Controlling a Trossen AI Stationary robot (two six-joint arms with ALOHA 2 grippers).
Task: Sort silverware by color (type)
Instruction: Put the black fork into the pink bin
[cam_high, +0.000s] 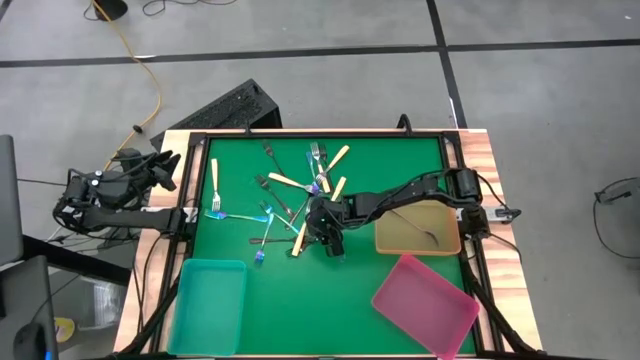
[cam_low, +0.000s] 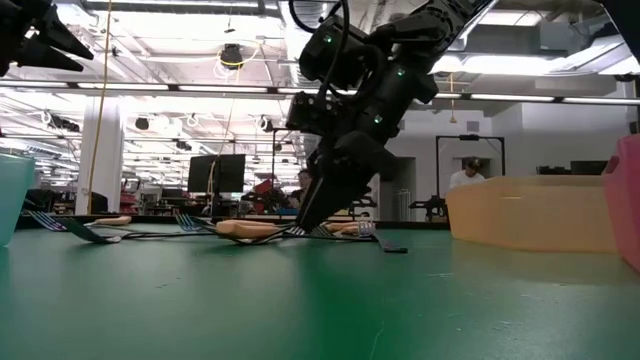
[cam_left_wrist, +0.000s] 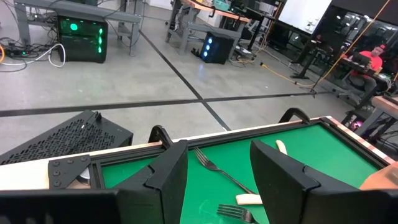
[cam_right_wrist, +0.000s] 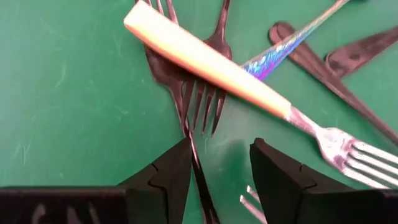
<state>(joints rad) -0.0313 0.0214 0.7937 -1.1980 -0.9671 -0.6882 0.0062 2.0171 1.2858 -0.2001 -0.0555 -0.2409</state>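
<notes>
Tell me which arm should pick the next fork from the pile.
Right, probably. The right hand is low over the fork pile, fingers open astride a dark fork. The left hand waits off the mat's left edge.

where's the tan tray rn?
High view: tan tray sits right of centre on the mat, under the right arm, just above the pink tray; one dark fork inside.

You see a matt green felt-like mat (cam_high: 400, 170) framed by wood-grain table edging (cam_high: 487, 165). The forks (cam_right_wrist: 205, 106) are glossy metal, some handles (cam_right_wrist: 205, 62) smooth cream plastic, others (cam_right_wrist: 273, 59) iridescent. The trays (cam_high: 425, 305) look smooth plastic.
</notes>
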